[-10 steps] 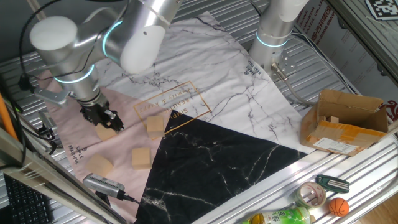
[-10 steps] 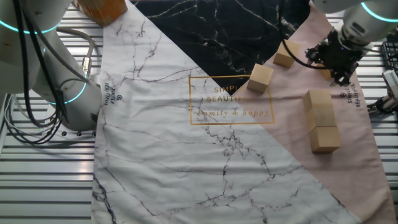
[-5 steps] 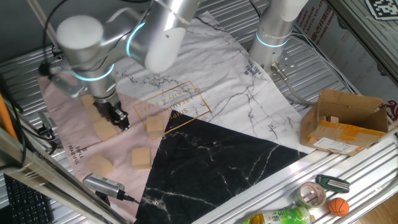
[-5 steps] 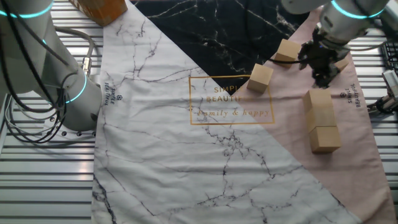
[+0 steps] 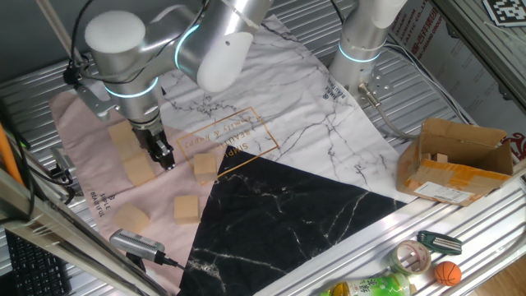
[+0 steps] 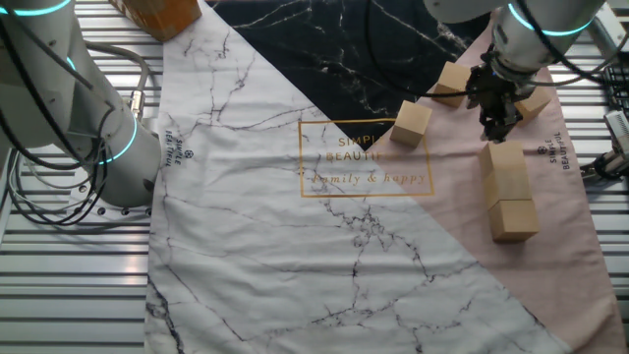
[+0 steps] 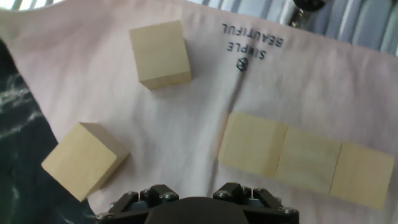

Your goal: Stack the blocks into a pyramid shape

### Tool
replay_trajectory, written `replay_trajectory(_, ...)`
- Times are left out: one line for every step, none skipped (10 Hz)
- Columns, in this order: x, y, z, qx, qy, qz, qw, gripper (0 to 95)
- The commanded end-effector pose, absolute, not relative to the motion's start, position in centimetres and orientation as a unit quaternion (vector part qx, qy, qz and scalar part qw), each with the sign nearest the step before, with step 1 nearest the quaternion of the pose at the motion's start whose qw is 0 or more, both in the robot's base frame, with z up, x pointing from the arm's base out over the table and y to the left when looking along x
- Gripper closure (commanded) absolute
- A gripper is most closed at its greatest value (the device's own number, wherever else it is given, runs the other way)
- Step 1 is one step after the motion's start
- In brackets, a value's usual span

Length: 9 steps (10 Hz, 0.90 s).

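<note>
Base row of three wooden blocks point(image 7: 305, 160) lies touching in a line on the pink cloth point(image 7: 205, 81); two loose blocks point(image 7: 159, 53) point(image 7: 84, 159) lie beside it in the hand view, a sixth block point(image 6: 411, 124) rests near the gold lettering. Gripper point(image 6: 494, 120) hangs just above the row's end, holding nothing; how far its jaws are parted cannot be told. Risk: descending here, a finger may clip the end block and break the row's alignment
</note>
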<state>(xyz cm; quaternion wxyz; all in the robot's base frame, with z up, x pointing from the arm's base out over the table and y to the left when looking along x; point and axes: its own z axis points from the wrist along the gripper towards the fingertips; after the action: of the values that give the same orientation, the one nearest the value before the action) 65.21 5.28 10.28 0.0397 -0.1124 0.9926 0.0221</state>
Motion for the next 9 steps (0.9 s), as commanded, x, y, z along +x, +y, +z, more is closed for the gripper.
replay_trajectory(65.14,5.27,10.33,-0.045,0.998,0.035,0.041,38.0)
replay_trajectory(65.12,5.26,10.32,-0.016,0.998,0.047,0.039,38.0)
replay_trajectory(65.12,5.26,10.32,0.003,0.998,0.054,0.037,38.0)
replay_trajectory(65.13,5.26,10.31,0.005,0.998,0.055,0.035,38.0)
replay_trajectory(65.13,5.26,10.31,-0.001,0.998,0.056,0.035,38.0)
replay_trajectory(65.13,5.26,10.31,-0.012,0.998,0.055,0.035,38.0)
replay_trajectory(65.13,5.26,10.31,-0.015,0.998,0.055,0.036,38.0)
replay_trajectory(65.12,5.26,10.31,-0.022,0.998,0.052,0.036,38.0)
replay_trajectory(65.14,5.26,10.30,-0.043,0.997,0.048,0.042,38.0)
